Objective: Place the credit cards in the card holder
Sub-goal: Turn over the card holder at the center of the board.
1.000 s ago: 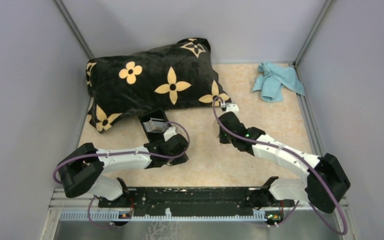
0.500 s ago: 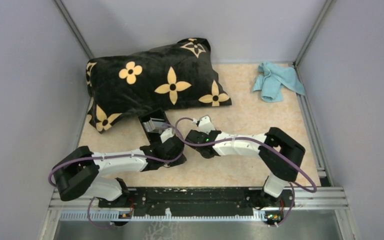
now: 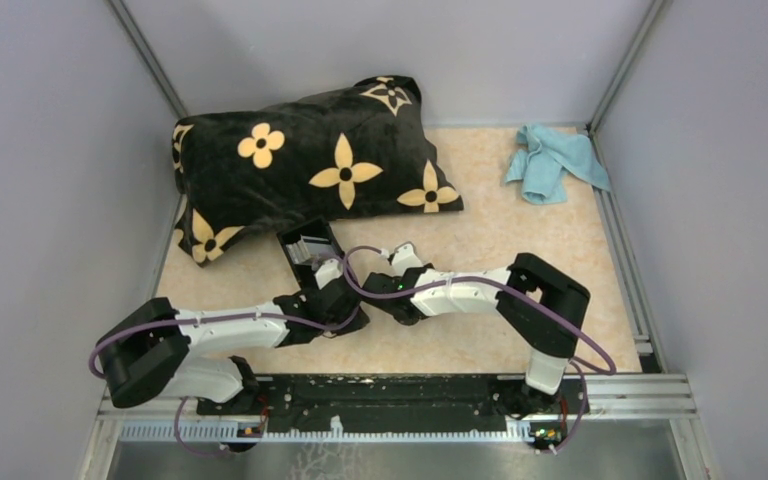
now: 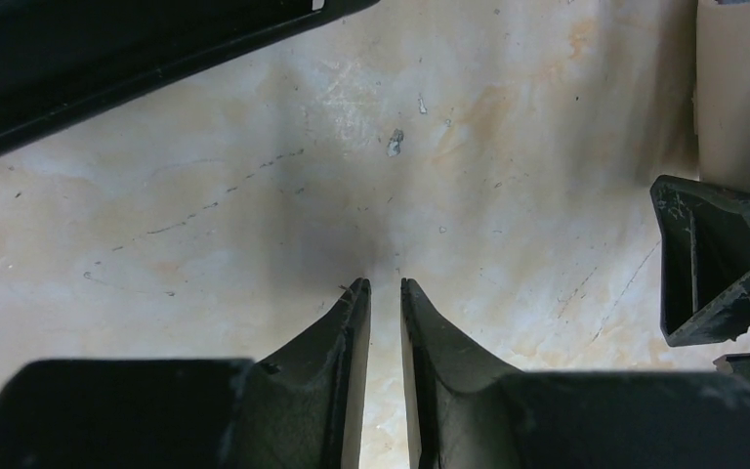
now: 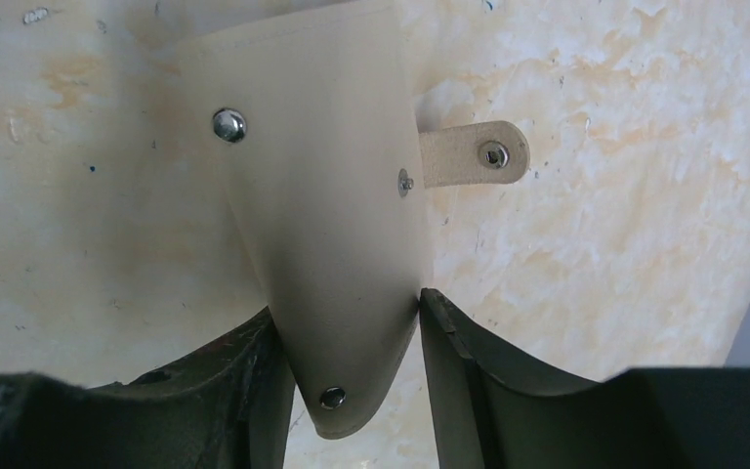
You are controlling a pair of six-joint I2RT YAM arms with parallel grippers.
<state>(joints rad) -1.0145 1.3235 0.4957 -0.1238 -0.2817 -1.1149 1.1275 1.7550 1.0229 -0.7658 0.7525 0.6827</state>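
The black card holder [image 3: 305,245] lies open below the pillow, grey slots showing. My left gripper [image 3: 322,272] sits just below it. In the left wrist view its jaws [image 4: 384,285] stand a narrow slit apart over bare table, and the holder's black side [image 4: 107,49] fills the top left. My right gripper [image 3: 400,256] is close to the right of the left one. In the right wrist view it [image 5: 349,303] is open. A corner of a pale beige card [image 5: 322,195] with metal studs and a small tab lies between its fingers, touching the right fingertip [image 5: 430,298]. The left wrist view shows the beige card [image 4: 732,98] too.
A big black pillow with yellow flowers [image 3: 310,160] lies at the back left. A light blue cloth [image 3: 555,160] is crumpled in the back right corner. Grey walls close in both sides, and a black rail [image 3: 390,390] runs along the front.
The right arm swung left from the pillow's right corner to beside the left gripper, and its jaws opened. The left arm edged slightly left.
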